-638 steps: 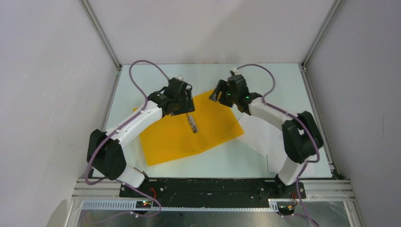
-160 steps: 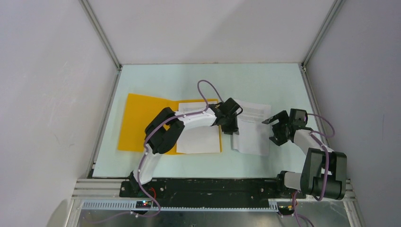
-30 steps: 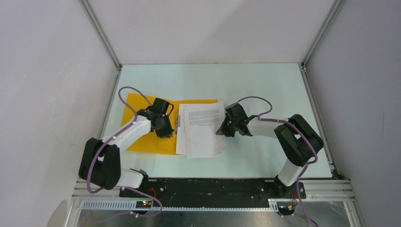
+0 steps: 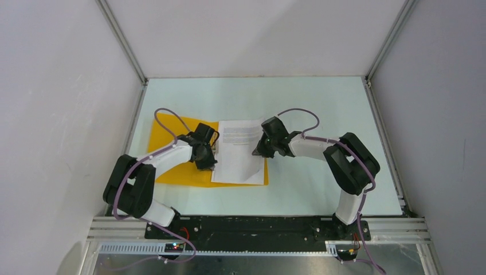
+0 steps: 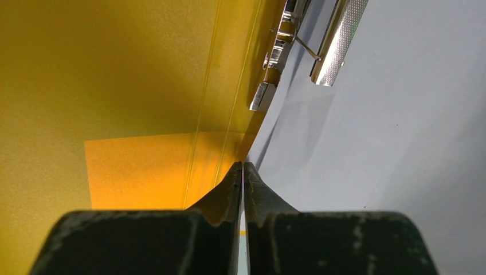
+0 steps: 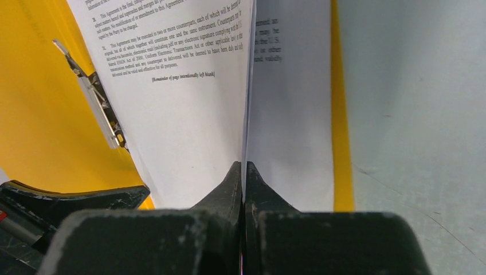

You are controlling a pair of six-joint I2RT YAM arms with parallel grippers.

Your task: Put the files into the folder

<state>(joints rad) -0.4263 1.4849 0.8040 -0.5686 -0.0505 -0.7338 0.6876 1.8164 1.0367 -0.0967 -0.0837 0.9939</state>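
The right claw (image 6: pixel 243 169) is pinched shut on the right edge of the thin white printed paper sheets (image 6: pixel 183 109). It holds the top one bowed up while another lies flat on the right half of the open flat orange-yellow plastic folder (image 5: pixel 114 80), long axis running near to far. The silver metal clip (image 5: pixel 274 63) along the fold lies left of that claw, and the left claw (image 5: pixel 243 169) is nearer it, tips pressed together with nothing seen between them, where paper meets folder.
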